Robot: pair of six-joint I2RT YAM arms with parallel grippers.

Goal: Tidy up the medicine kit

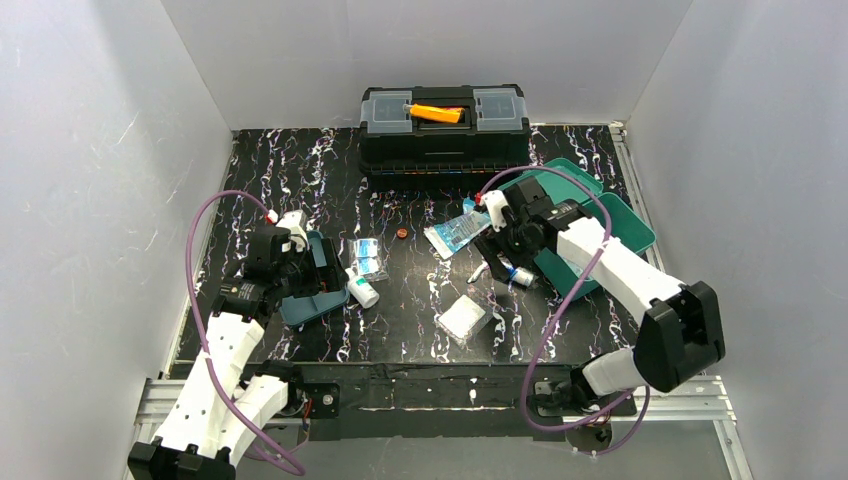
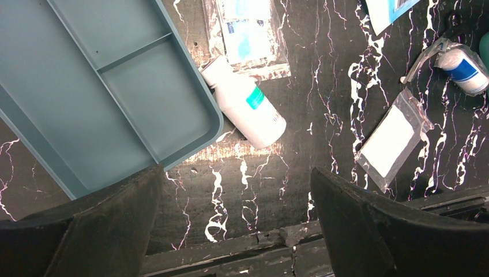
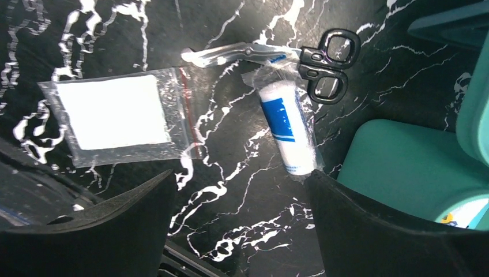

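Overhead, the small teal-green plastic medicine kit (image 1: 628,222) lies open at the right of the frame, just in front of a black toolbox with an orange handle (image 1: 445,125). Its darker teal divided tray (image 1: 305,308) sits apart at the left, under the left gripper (image 1: 312,268). The right gripper (image 1: 495,262) hangs at the kit's left edge, above a white bandage roll with a blue band (image 1: 522,275). A clear zip bag holding a white pad (image 1: 462,318) lies at lower centre.

In the left wrist view, the left gripper (image 2: 236,231) stands wide open with nothing between its fingers. The tray (image 2: 115,86) fills the upper left, and a white plastic bottle with a green label (image 2: 245,101) lies on its side against the tray's corner. Foil sachets (image 2: 248,32) lie just above the bottle.

In the right wrist view, the right gripper (image 3: 239,231) is also spread wide and empty. The bandage roll (image 3: 286,127) lies between its fingers' line and the black-handled scissors (image 3: 277,55), touching them. The zip bag (image 3: 115,115) is at the left, and the kit (image 3: 415,150) is at the right edge.
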